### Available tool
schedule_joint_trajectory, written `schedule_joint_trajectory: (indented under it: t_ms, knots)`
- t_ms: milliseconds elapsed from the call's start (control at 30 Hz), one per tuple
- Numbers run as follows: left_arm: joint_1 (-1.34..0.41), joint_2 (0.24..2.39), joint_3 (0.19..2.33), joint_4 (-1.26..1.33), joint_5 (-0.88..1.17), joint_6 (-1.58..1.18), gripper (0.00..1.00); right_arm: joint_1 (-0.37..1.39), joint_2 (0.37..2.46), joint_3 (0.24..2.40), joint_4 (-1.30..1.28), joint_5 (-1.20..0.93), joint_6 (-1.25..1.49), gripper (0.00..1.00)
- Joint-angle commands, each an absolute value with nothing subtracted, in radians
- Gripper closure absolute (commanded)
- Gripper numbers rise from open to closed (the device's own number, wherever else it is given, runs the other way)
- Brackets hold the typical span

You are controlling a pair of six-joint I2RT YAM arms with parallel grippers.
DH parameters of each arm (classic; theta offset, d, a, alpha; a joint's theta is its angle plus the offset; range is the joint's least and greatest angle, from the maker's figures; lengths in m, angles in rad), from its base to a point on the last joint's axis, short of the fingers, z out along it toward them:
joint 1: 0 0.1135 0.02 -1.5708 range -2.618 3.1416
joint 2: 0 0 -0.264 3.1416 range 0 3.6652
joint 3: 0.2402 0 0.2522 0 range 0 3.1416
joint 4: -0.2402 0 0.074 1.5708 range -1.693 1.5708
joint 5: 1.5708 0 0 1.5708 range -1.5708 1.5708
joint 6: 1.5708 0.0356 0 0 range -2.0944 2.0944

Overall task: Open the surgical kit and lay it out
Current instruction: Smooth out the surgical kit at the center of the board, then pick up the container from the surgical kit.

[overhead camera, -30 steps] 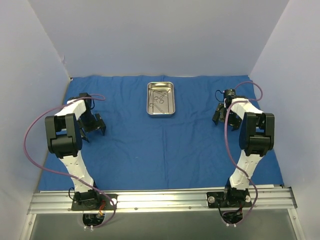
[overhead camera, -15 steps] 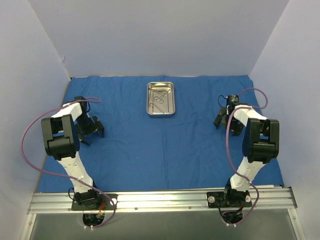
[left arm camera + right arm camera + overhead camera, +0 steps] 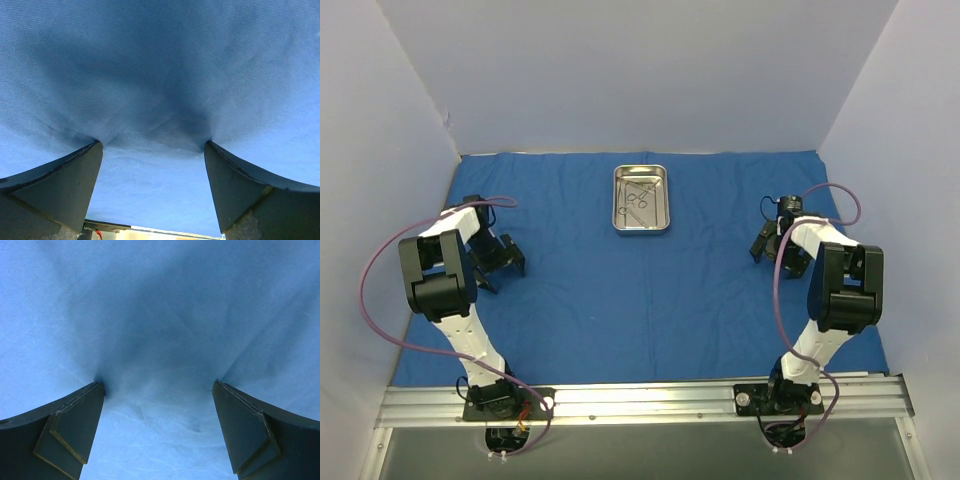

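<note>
The surgical kit's blue cloth wrap (image 3: 640,295) lies spread flat over the table. On its far middle stands the steel tray (image 3: 642,230), with thin scissor-like instruments (image 3: 638,199) lying inside it. My left gripper (image 3: 502,270) is low over the cloth at the left and open. In the left wrist view the left gripper (image 3: 152,145) has both tips dimpling the cloth (image 3: 160,75). My right gripper (image 3: 772,254) is open at the right. In the right wrist view the right gripper (image 3: 158,384) also touches the cloth (image 3: 160,315) with both tips. Nothing but flat cloth lies between either pair of fingers.
Pale walls (image 3: 640,70) enclose the table on three sides. A metal rail (image 3: 640,400) carrying both arm bases runs along the near edge. Purple cables (image 3: 380,300) loop off each arm.
Both arms have swung outward. The left gripper slid left and nearer over the cloth, the right gripper right and nearer. Both stayed open.
</note>
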State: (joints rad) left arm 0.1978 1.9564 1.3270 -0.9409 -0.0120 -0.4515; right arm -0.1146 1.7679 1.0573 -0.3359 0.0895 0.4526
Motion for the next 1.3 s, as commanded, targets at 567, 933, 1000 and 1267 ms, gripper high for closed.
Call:
schedule_joint_trajectory:
  t_ms: [567,933,1000,1267]
  knots:
    - [0.103,1.666,1.367,-0.826,0.211,-0.422,0.06,0.247,1.814,1.534,-0.402,0.011,0.333,0.0]
    - [0.021,1.661,1.342,-0.747,0.348,-0.419,0.06,0.36,2.279,2.103,-0.486,-0.028,0.313,0.05]
    - [0.017,1.644,1.327,-0.741,0.356,-0.419,0.06,0.37,2.312,2.132,-0.486,-0.037,0.319,0.08]
    - [0.017,1.638,1.324,-0.753,0.365,-0.419,0.06,0.383,2.402,2.155,-0.497,-0.054,0.344,0.19]
